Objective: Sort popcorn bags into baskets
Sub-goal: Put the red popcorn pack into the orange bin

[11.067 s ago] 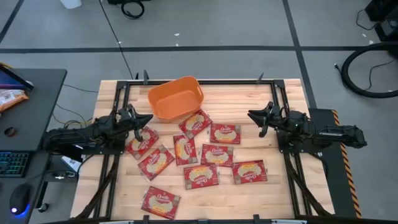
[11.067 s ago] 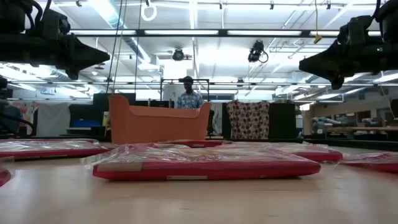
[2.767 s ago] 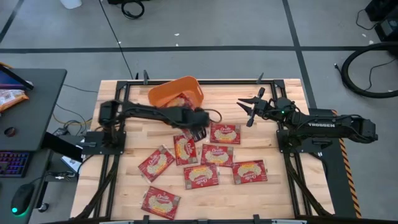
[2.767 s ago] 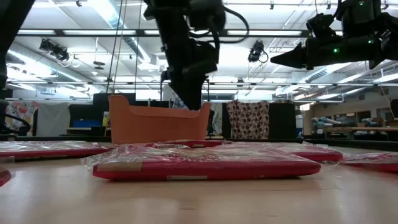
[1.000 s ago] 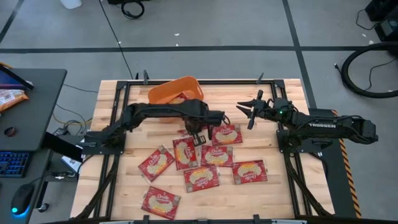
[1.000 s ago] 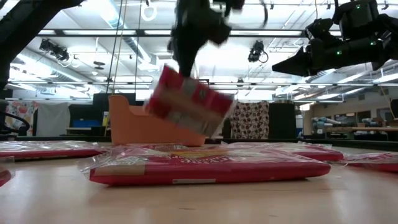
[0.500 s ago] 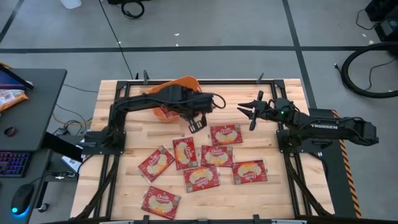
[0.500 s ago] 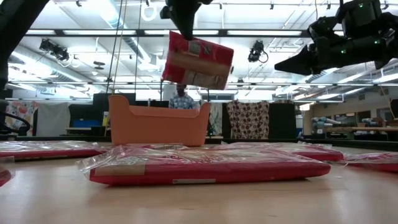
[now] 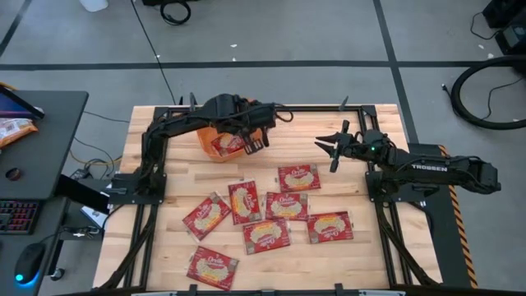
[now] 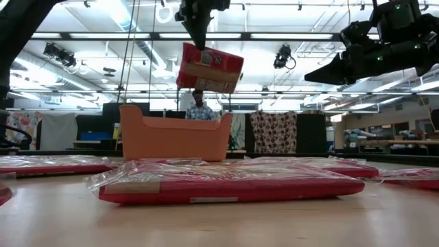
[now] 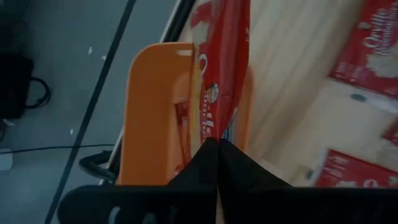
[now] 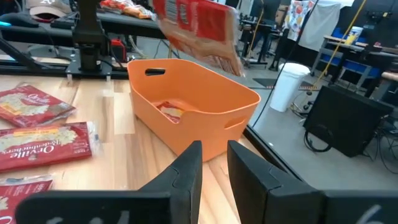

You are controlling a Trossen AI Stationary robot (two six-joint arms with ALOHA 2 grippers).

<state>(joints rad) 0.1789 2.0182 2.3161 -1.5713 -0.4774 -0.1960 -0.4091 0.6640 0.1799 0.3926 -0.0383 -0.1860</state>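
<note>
While my left gripper (image 11: 214, 149) clamps one popcorn bag (image 10: 209, 68) above the orange basket (image 9: 212, 140) at the table's far side — step: drop-off. Next: part fingers over the tub. Right gripper (image 9: 329, 148) waits, spread apart — seven bags (image 9: 297, 178) remain.

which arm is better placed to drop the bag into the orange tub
Left. Its claw is shut on a popcorn bag hanging above the orange tub. The right claw hovers open, off to the side.
</note>
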